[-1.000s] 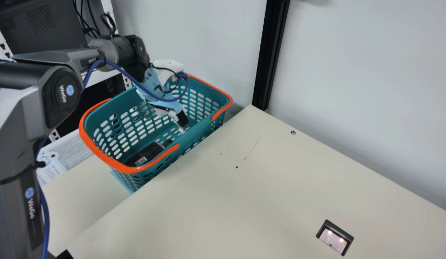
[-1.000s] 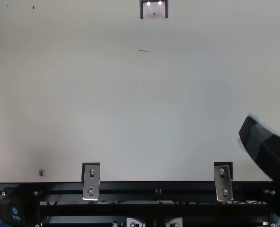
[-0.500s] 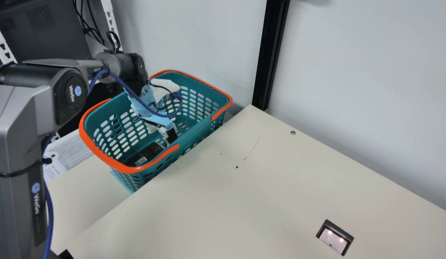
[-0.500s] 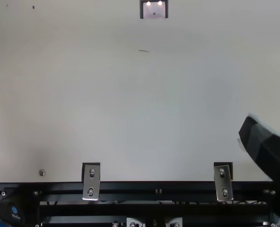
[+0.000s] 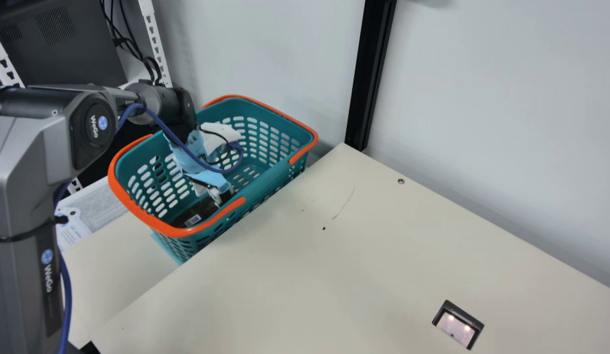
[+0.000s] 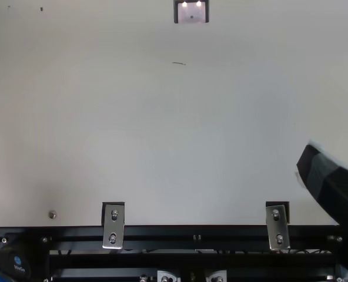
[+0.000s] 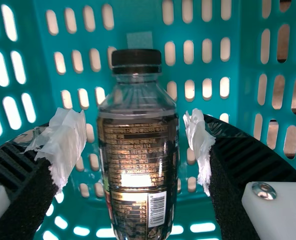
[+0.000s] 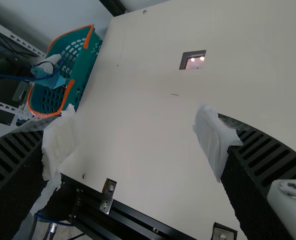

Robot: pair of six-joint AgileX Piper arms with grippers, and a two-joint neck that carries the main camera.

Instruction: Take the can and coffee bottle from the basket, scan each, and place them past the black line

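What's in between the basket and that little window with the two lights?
Just cream tabletop, with a thin scratch and a tiny dark speck. You can see that in the main view.

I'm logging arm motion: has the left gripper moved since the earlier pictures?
Yes. In the main view, the left gripper has moved leftward and down inside the unmoved basket, toward the coffee bottle.

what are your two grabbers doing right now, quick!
Left gripper: open, its fingers on either side of the coffee bottle in the basket.
Right gripper: open, holding nothing.
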